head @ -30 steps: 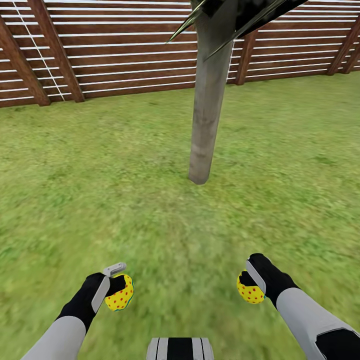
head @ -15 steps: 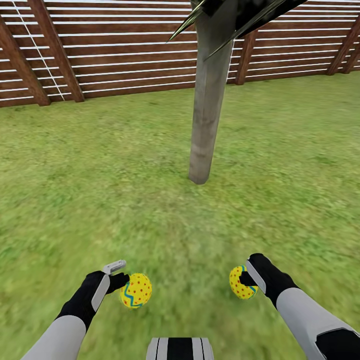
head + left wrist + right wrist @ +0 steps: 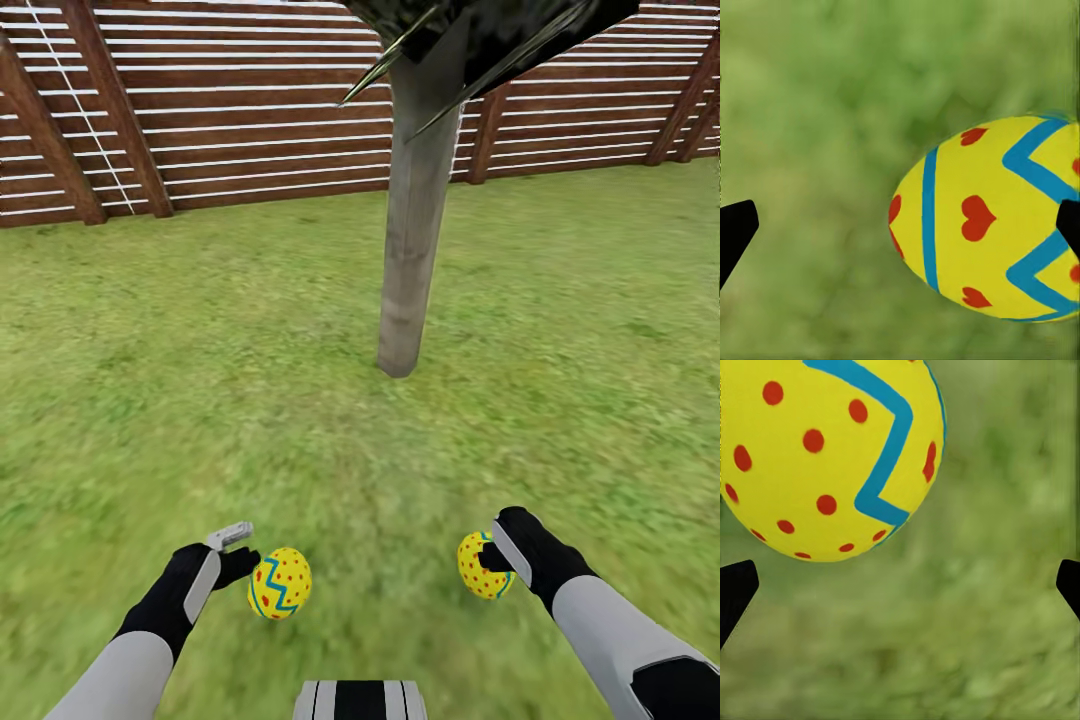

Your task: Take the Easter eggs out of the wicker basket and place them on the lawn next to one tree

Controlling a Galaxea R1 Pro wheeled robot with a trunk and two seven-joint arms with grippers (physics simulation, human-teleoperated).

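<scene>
Mottled green lawn runs back to a slatted dark-brown wooden fence. The tree has a straight, rough grey-brown trunk under jagged dark leaves. Well in front of the trunk, two smooth yellow oval eggs lie: a blue-zigzag egg just beside the left gripper, a red-dotted egg against the right gripper. Both pairs of jaws stand released, spread wide.

Both eggs out of opened hands.
</scene>
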